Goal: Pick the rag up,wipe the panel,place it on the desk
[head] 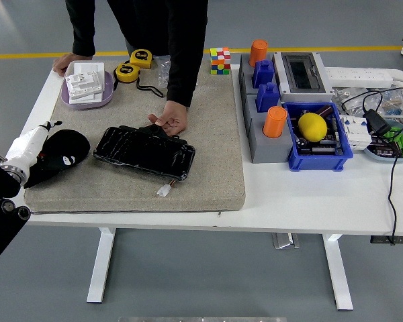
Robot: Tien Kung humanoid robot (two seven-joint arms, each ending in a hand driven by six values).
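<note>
A white table (302, 201) is carrying a wide beige mat (208, 161) over its left and middle part. A person (148, 27) in black is standing at the far edge, one hand (169, 119) resting on the far rim of the glossy black panel (144, 151), which is lying near the middle of the mat, and the other hand (64, 64) sitting at the table's far left corner beside a purple tray (87, 86) of white parts. At the mat's left edge the black rag (59, 155) is lying bunched, and the robot's left hand (28, 144), white-wrapped, is lying against its left side; whether the fingers are gripping the cloth cannot be told. On the right half a grey block (265, 127) with blue holders and orange cups (275, 121) is standing next to a blue bin (319, 151) holding a yellow ball (312, 126). A small colour cube (219, 60) is sitting at the mat's far edge.
</note>
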